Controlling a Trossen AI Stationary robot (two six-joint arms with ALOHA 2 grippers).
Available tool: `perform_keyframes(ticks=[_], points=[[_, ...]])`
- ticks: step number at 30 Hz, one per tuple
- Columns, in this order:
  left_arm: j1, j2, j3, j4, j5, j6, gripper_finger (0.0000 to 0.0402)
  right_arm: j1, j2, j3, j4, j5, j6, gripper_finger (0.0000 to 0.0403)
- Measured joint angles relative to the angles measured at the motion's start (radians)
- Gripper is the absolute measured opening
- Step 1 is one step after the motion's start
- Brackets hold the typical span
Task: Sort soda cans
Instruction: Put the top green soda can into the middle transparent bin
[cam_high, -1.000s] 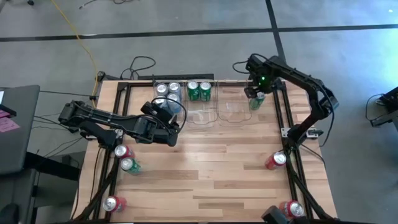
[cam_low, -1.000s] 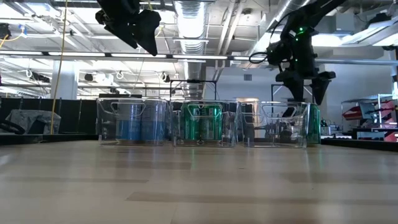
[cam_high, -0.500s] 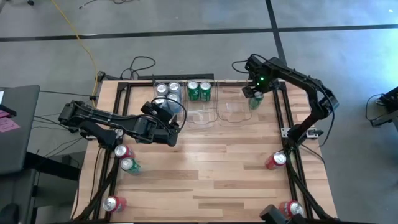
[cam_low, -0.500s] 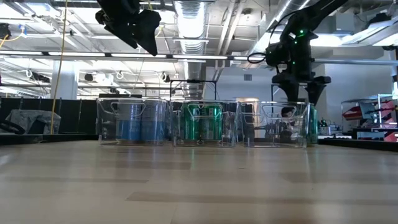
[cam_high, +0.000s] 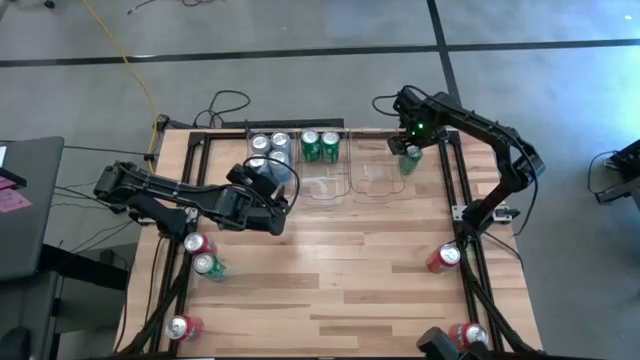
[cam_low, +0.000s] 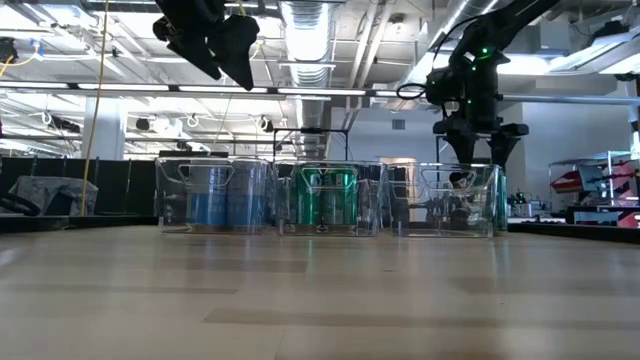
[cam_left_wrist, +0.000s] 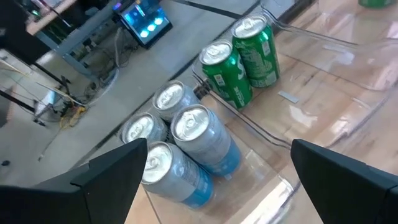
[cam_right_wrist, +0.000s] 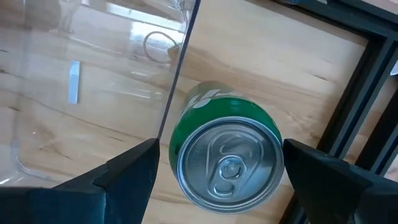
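My right gripper (cam_high: 407, 150) (cam_right_wrist: 221, 147) hangs open just over a green soda can (cam_right_wrist: 227, 155) (cam_high: 409, 163), one finger on each side of its silver top. That can stands upright on the table against the outside of the right clear bin (cam_right_wrist: 180, 68). My left gripper (cam_high: 272, 196) (cam_left_wrist: 217, 147) is open, high above the left bin, which holds several blue/silver cans (cam_left_wrist: 186, 140). Two green cans (cam_left_wrist: 242, 56) stand in the middle bin. Loose red cans (cam_high: 197, 243) (cam_high: 443, 258) and a green one (cam_high: 208, 265) stand nearer.
The three clear bins (cam_low: 325, 198) stand in a row along the far edge; the right one (cam_high: 372, 172) holds no cans. Two more red cans (cam_high: 183, 327) (cam_high: 470, 335) stand by the near corners. A black frame rail (cam_right_wrist: 354, 106) runs close beside the green can.
My right gripper has drifted a little toward the table's left, settling over the green can beside the right bin, fingers still open. The left arm has kept still.
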Motion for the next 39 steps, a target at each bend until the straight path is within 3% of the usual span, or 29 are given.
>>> perform_keyframes(ticks=[20, 30, 39], points=[[-0.01, 0.0, 0.0, 0.0, 0.013, -0.018, 0.0391, 0.008, 0.014, 0.001, -0.026, 0.045, 0.023, 0.0354], [-0.01, 0.0, 0.0, 0.0, 0.012, -0.005, 0.0391, 0.033, 0.072, 0.007, -0.035, 0.064, 0.011, 0.0288], [-0.01, 0.0, 0.0, 0.0, 0.012, -0.005, 0.0391, 0.04, 0.016, 0.043, -0.106, 0.061, -0.01, 0.0278]])
